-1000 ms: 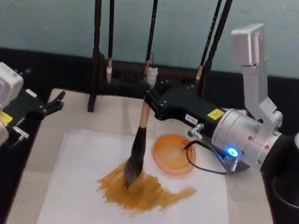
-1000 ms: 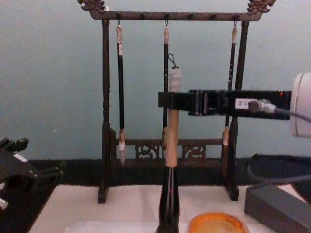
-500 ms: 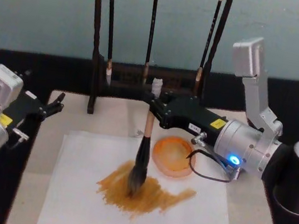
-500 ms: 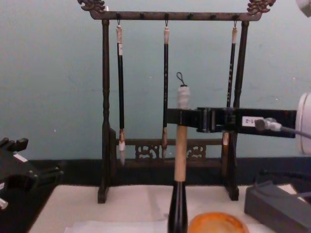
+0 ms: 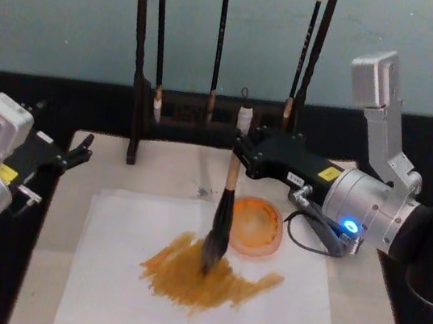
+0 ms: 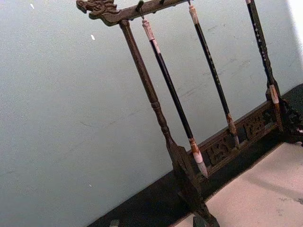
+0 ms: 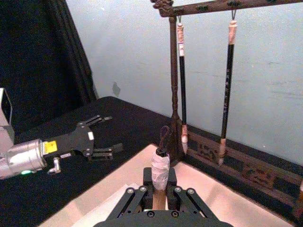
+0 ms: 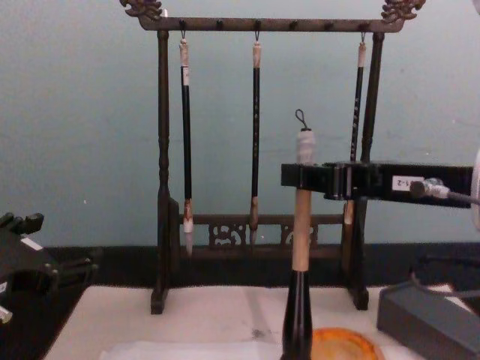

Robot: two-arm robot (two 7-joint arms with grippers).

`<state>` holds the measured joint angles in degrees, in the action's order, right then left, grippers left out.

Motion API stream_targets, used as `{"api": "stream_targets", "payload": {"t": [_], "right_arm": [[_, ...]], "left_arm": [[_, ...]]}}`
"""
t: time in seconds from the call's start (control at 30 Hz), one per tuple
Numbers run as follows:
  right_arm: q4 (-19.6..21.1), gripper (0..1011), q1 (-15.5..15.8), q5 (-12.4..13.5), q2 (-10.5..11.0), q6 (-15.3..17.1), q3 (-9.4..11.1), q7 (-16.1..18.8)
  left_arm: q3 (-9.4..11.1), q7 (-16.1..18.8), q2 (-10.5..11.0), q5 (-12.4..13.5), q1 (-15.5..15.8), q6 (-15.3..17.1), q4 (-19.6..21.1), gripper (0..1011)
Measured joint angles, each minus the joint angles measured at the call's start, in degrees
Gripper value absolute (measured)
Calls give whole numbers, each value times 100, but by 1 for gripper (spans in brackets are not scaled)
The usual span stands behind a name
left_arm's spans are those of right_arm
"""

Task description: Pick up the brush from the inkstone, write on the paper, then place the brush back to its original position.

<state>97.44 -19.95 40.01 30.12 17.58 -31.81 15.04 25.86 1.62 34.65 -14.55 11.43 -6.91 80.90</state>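
Observation:
The brush stands nearly upright, its bristle tip touching the paper at the orange-brown strokes. My right gripper is shut on the upper handle just below the white end cap, which also shows in the right wrist view on the brush and in the chest view on the brush. The inkstone, a round orange dish, lies just right of the brush on the paper's far edge. My left gripper rests open at the table's left side, away from the paper.
A dark wooden rack with thin black brushes hanging from it stands behind the paper. A pinkish-cream mat lies under the paper. A grey box sits at the right.
My right gripper has carried the brush to the right across the paper, from the left part of the strokes toward their middle. The left arm has not moved.

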Motion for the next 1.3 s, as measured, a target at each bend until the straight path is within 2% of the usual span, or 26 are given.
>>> {"api": "stream_targets", "payload": {"t": [0.47,0.67,1.0,1.3], "right_arm": [[172,154,93,-124,-109,-9,204,116],[271,154,112,-118,-192,16,168,269],[229,154,138,-106,-237,119,-18,406],[135,154,196,-66,-188,153,21,411]], "left_arm": [[0,0,0,0,0,0,0,1010],[0,0,0,0,0,0,0,1010],[0,0,0,0,0,0,0,1010],[0,0,0,0,0,0,0,1010]]}}
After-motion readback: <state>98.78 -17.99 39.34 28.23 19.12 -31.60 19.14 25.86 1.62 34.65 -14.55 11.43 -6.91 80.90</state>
